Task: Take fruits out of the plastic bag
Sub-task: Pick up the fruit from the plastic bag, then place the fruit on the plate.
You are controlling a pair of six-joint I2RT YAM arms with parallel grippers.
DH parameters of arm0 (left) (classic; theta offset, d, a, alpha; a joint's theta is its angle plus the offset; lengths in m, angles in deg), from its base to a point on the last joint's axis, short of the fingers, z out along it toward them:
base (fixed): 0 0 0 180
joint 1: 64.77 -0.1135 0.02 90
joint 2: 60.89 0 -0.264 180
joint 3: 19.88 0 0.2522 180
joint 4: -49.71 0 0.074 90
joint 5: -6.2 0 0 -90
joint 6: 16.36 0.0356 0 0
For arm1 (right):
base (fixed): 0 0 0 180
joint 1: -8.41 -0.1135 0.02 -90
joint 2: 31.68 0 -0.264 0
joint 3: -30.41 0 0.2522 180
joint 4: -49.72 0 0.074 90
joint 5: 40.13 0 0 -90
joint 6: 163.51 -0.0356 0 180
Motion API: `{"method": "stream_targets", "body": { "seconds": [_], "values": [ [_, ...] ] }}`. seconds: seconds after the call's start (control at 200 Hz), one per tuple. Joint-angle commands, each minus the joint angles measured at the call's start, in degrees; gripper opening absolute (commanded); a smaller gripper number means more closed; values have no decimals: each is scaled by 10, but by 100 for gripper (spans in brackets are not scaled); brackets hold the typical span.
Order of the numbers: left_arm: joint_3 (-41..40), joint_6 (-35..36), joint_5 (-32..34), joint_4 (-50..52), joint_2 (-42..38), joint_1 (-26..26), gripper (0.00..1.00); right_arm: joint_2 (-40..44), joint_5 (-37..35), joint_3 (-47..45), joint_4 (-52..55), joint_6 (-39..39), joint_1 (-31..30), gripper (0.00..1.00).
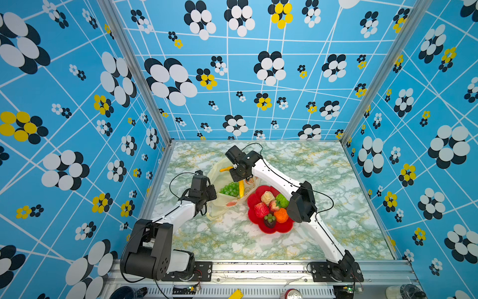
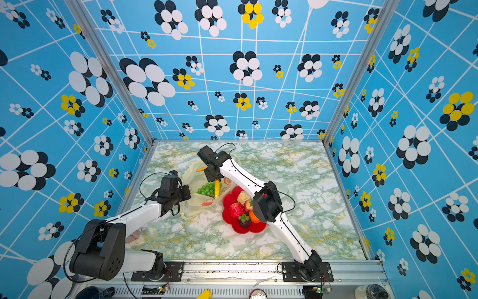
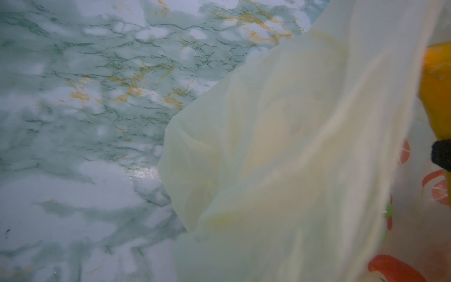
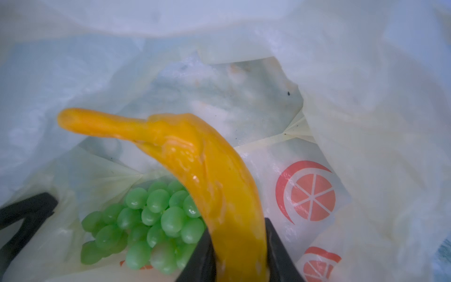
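My right claw (image 4: pixel 238 227) pinches a yellow toy banana (image 4: pixel 207 171). One black finger (image 4: pixel 202 254) presses each side of its thick end, and the curved stem points away from my wrist. The banana is inside the open mouth of the thin, translucent pale-yellow plastic bag (image 4: pixel 366 97), which has flat orange-slice prints (image 4: pixel 307 193) on its film. A bunch of green toy grapes (image 4: pixel 146 219) lies on the bag's floor, just beside and partly under the banana. I cannot tell whether the two touch.

In both top views the bag (image 1: pixel 219 203) lies crumpled on the green-veined marble-patterned tabletop (image 1: pixel 323 168), between my two arms. My right claw (image 1: pixel 239 177) reaches into it from the far side.

My left claw (image 1: pixel 207 204) is pressed together at the bag's left edge. Its fingers are hidden under the wrist. From the left wrist camera I see mostly pale film (image 3: pixel 280 146) drawn up close over the marble.

A red flower-shaped plate (image 1: pixel 253 200) touches the bag's right side. On it lie:
- a cream piece (image 1: pixel 267 197)
- a bumpy green fruit (image 1: pixel 282 200)
- a red strawberry (image 1: pixel 261 209)
- an orange (image 1: pixel 281 215)
- a dark purple piece (image 1: pixel 269 222)
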Motion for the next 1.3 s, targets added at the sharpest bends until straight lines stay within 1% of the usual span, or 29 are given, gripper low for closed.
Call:
{"method": "stream_targets", "body": {
  "seconds": [0.0,0.225,0.375,0.44,0.455,0.55,0.745,0.87,0.975,1.15,1.295],
  "values": [
    [7,-3,-4,4,2,-4,0,32,-12,-14,-11,11,1,30],
    [7,-3,-4,3,4,-4,0,84,11,-21,16,9,-3,30],
    [6,-2,-4,0,4,-4,0,150,12,-85,28,18,-7,30],
    [6,-2,-3,-1,4,-4,0,181,9,-130,27,18,-6,30],
    [7,-2,-1,0,5,-4,0,203,7,-142,26,18,-6,30],
    [10,0,5,9,5,-5,0,269,-9,-223,19,14,-5,30],
    [1,-2,-2,-6,-2,-6,0,398,-21,-389,22,-25,22,30],
    [2,-2,-2,-4,-4,-6,0,487,-22,-503,5,-42,57,30],
    [-2,-2,3,-6,-10,-6,0,552,-23,-596,-22,-39,89,31],
    [-1,-4,3,-8,-4,-6,0,595,-15,-681,-54,-45,127,31],
    [-6,-7,6,-12,-7,-6,0,610,-14,-750,-112,-56,145,31]
  ]
}}
